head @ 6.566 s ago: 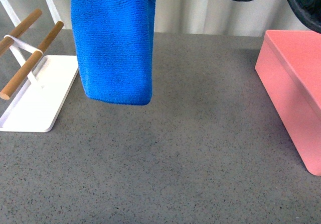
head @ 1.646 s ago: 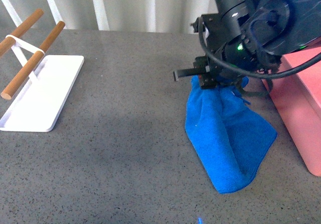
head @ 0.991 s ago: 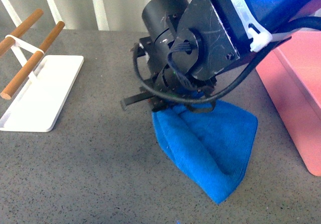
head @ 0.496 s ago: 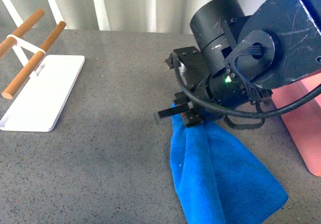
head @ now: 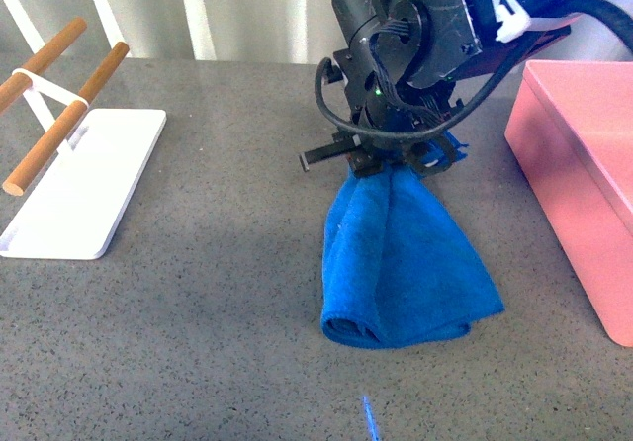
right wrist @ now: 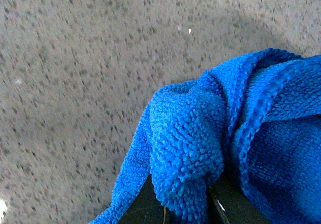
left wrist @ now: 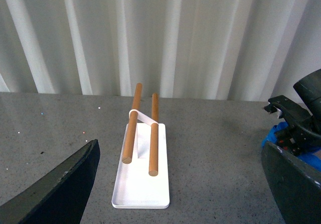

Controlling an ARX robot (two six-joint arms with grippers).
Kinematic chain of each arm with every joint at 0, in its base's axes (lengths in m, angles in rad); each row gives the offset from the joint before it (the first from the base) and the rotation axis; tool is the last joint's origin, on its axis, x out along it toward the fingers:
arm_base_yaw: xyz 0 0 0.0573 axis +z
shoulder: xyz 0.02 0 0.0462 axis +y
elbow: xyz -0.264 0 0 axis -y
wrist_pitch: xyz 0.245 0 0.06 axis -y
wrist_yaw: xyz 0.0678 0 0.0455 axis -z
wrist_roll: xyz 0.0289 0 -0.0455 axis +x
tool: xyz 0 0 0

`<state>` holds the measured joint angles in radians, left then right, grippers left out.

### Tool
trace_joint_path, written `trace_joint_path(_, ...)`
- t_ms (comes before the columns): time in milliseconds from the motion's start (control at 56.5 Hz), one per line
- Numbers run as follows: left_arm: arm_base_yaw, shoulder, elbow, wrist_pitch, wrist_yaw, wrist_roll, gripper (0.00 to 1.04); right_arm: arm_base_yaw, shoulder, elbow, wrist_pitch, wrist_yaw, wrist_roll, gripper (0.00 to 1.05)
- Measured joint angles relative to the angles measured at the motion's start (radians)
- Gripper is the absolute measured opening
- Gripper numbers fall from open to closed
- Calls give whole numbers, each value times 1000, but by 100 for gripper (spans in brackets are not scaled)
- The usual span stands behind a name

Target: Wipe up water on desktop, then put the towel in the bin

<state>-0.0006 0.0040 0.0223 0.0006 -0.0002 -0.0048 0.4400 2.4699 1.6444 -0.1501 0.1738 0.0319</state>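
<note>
Blue towel (head: 401,263) draped from the right gripper's (head: 388,164) clamped jaws onto the desktop's (head: 198,312) middle; pink bin (head: 584,184) stood at its right edge, white tray (head: 79,189) left; left gripper (left wrist: 179,146) gaped.

Soft, bright, even light in all three views; shadows are faint. In the right wrist view the speckled bench (right wrist: 75,83) blurs at frame left, while the towel (right wrist: 185,133) is sharp.

1. Towel (head: 401,263): fluffy looped cloth, matt blue (the loops show clearly in the right wrist view).
2. Desktop (head: 198,322): smooth, stone-like grey, finely speckled, with a faint sheen.
3. Bin (head: 574,194): smooth pink plastic.
4. Tray (head: 99,164): smooth white, with bare wooden bars (head: 64,118).
</note>
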Motion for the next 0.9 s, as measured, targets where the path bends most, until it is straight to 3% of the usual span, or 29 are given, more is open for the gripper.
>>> trace_joint_path(283,0,0,0,0,0,0,98,99,-137,-60,123,-174,44,7)
trace_joint_path(442,0,0,0,0,0,0,98,121,-286,-129,155,-162,43,7)
trace_joint_path(531,0,0,0,0,0,0,98,114,-367,-203,256,-98,-11,7)
trace_joint_path(673,0,0,0,0,0,0,98,79,-496,-310,382,-106,-66,7)
trace_joint_path(903,0,0,0,0,0,0,98,12,-707,-357,457,-94,-51,7)
